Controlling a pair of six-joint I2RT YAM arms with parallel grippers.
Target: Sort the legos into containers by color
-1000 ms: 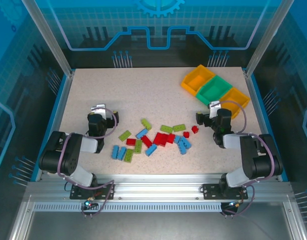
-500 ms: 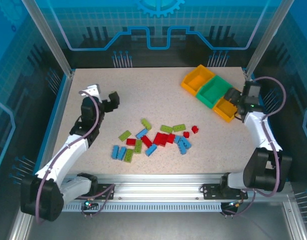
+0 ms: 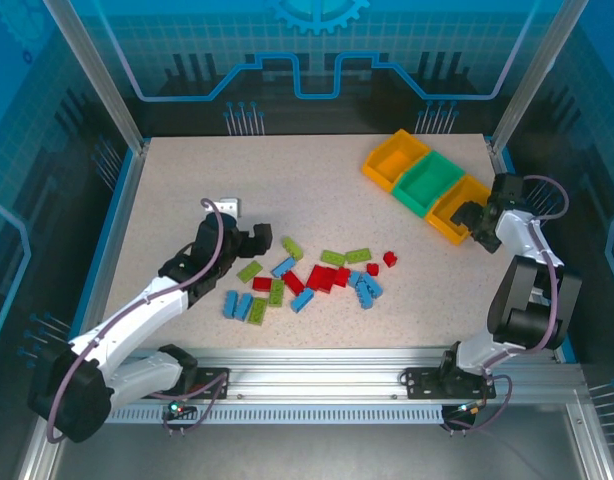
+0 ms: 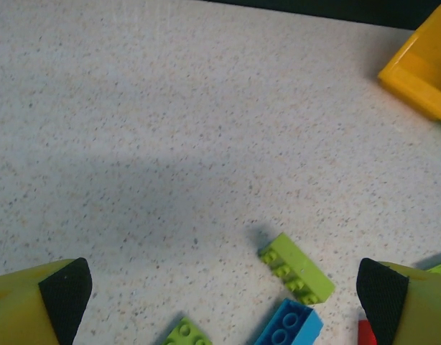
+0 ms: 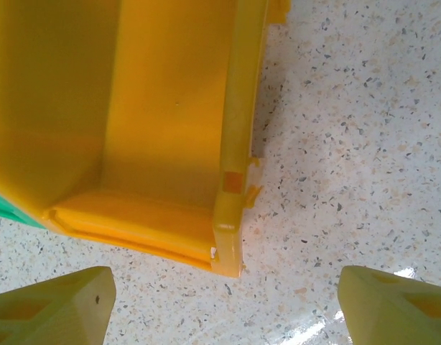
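Note:
Red, light blue and lime legos (image 3: 317, 275) lie scattered mid-table. Three joined containers stand at the back right: yellow-orange (image 3: 395, 158), green (image 3: 428, 180), orange (image 3: 463, 205). My left gripper (image 3: 255, 240) hovers open just left of the pile. In its wrist view (image 4: 224, 295) a lime brick (image 4: 297, 268) and a blue brick (image 4: 289, 327) lie ahead between the fingers (image 4: 66, 295). My right gripper (image 3: 474, 218) is open at the orange bin's near right corner. That bin's corner (image 5: 231, 237) sits just ahead of the spread jaws (image 5: 224, 298), and what shows of its inside is bare.
The speckled table (image 3: 287, 180) is bounded by a blue rim and metal posts (image 3: 507, 120) at the back corners. The yellow-orange bin's edge (image 4: 421, 68) shows far ahead of the left gripper. A lone red brick (image 3: 389, 258) lies at the pile's right.
The left arm has swung right and closer, from the table's left side to the pile's left end. The right gripper has come nearer along the orange bin to its near corner.

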